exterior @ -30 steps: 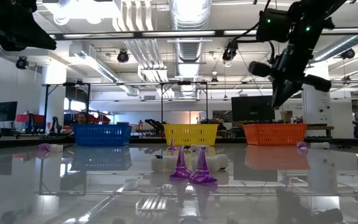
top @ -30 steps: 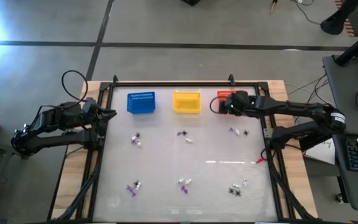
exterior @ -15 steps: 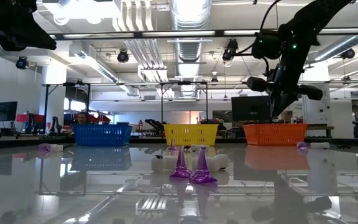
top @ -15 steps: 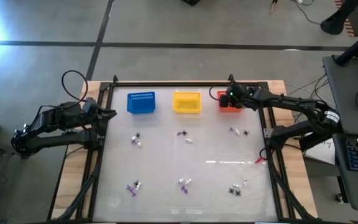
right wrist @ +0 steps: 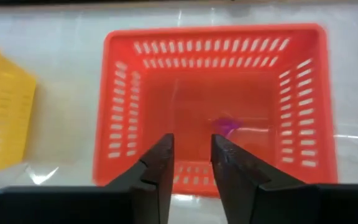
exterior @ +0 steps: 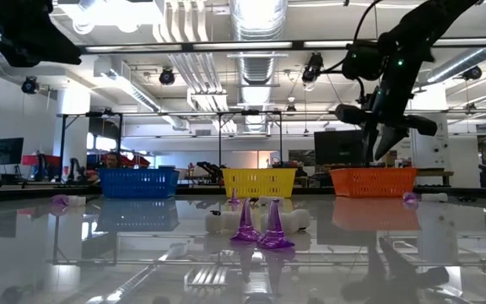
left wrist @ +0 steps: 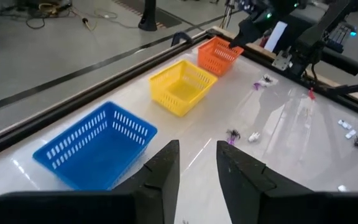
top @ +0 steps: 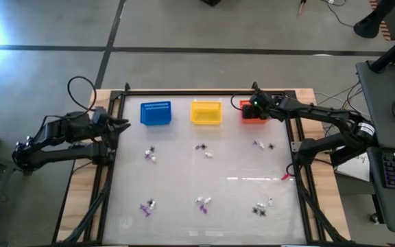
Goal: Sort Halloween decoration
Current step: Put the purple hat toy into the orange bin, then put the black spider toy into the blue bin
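Right gripper (right wrist: pixel 189 163), fingers parted and empty, over orange-red basket (right wrist: pixel 124 118) at the table's far right corner; purple trinket (right wrist: pixel 227 126) lies inside. You lift straight up, clearing the rim.

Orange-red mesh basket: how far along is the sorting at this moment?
Barely begun. One small purple trinket lies in the orange-red mesh basket, under the open, empty right gripper. The blue mesh basket and yellow mesh basket look empty. Six clusters of tiny trinkets remain on the white table.

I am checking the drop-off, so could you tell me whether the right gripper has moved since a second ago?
Yes. In the high view the right gripper has shifted toward the table's far edge and now hangs over the orange-red basket, rather than at its near-left corner.
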